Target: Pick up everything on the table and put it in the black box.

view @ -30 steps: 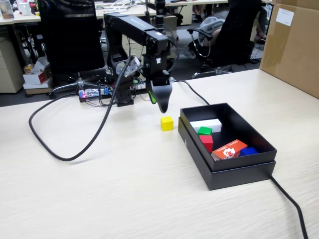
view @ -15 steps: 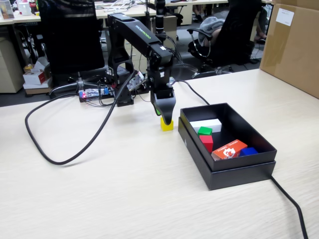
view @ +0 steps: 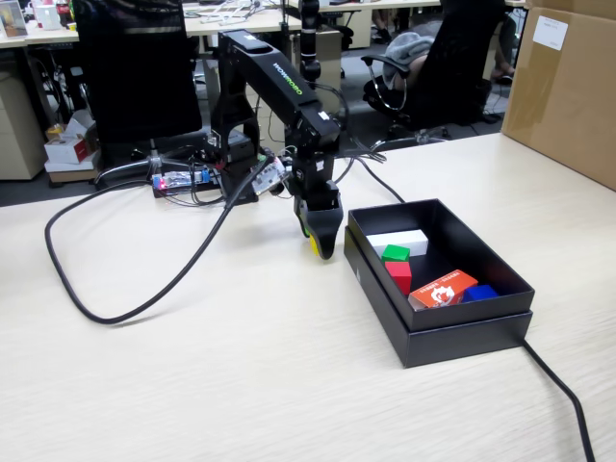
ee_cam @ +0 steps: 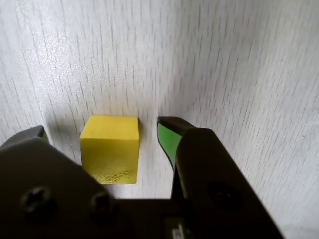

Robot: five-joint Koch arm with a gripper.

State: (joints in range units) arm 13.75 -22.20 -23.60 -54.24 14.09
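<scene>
The hand (ee_cam: 102, 134) is lowered onto the counter (view: 241, 366) with its jaws parted and set on either side of the yellow cube (ee_cam: 110, 148). In the wrist view the green-lined finger (ee_cam: 167, 137) stands just beside the cube's right face with a thin gap showing, and the other finger (ee_cam: 30, 135) sits to the cube's left; no squeeze is visible, so the hand reads as released and not yet grasping. In the fixed view the hand (view: 318, 248) reaches the counter just to the left of the black box (view: 452, 332), and only a sliver of the yellow cube (view: 313, 243) shows beside the fingers.

Task status, judged from the present layout:

1. Green cube (view: 396, 253): inside the black box, near its left wall.
2. Red cube (view: 398, 275): inside the black box, touching or just in front of the green cube.
3. Yellow cube: on the counter, outside the box, bracketed by the hand.

Two of three cubes appear delivered. The remaining work is to close on the yellow cube, lift it clear of the box wall, carry it to the right in the fixed view, and let it go over the box.

The box also holds a white block (view: 397, 239), an orange-red packet (view: 443, 288) and a blue item (view: 479, 292) (none of these needs moving). A black cable (view: 125, 300) loops across the counter to the left, well apart from the cube.
</scene>
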